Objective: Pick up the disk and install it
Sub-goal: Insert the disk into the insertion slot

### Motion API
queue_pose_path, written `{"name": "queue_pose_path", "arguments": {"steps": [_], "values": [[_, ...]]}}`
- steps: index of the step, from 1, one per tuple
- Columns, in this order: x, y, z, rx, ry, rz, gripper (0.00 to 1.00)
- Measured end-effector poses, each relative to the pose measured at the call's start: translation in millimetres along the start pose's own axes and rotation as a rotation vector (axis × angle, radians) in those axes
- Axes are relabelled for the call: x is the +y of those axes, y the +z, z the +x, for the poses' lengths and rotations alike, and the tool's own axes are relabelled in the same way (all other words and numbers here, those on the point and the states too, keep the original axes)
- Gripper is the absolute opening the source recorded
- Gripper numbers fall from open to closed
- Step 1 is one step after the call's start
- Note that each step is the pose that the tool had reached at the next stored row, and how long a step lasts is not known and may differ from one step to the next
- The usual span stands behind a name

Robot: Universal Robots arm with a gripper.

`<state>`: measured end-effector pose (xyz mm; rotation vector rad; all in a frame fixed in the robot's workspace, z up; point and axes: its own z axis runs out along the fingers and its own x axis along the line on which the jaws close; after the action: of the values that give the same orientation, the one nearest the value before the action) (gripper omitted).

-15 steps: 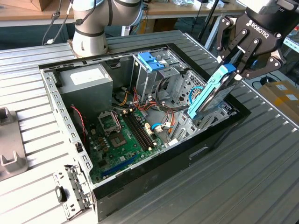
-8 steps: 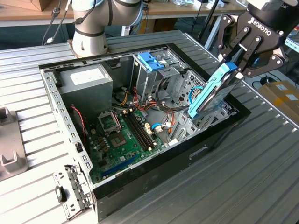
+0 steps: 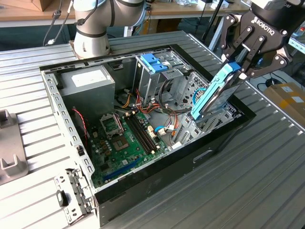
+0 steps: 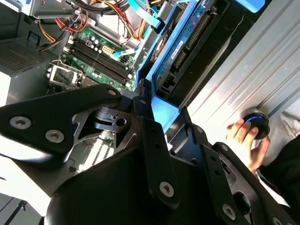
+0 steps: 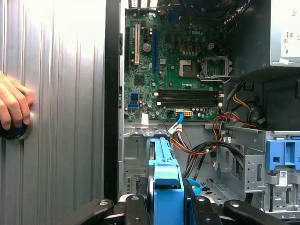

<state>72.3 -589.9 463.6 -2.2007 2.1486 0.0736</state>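
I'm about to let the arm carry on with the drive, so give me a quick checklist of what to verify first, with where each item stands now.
1. Gripper shut on the disk: ok.
2. Disk tilted, lower end in the case at the exterior view's right: ok.
3. Disk seated in its bay: not ok.
4. Orange cables out of the disk's way: cannot tell.
5. Table free of people: not ok, a hand rests on a round black object.

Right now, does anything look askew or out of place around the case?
Yes: the disk sits steeply tilted in the gripper, lower end down in the bay, not seated flat. Also, a person's hand rests on a round knob on the table beside the case.
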Motion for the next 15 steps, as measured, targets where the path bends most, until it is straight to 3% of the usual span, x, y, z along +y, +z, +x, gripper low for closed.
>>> {"name": "queue_pose_path", "arguments": {"steps": [6, 15], "values": [[-0.1, 2.3, -4.2, 0.0, 0.0, 0.0, 0.37], [0.1, 9.2, -4.1, 0.0007, 0.0, -0.0001, 0.37]]}}
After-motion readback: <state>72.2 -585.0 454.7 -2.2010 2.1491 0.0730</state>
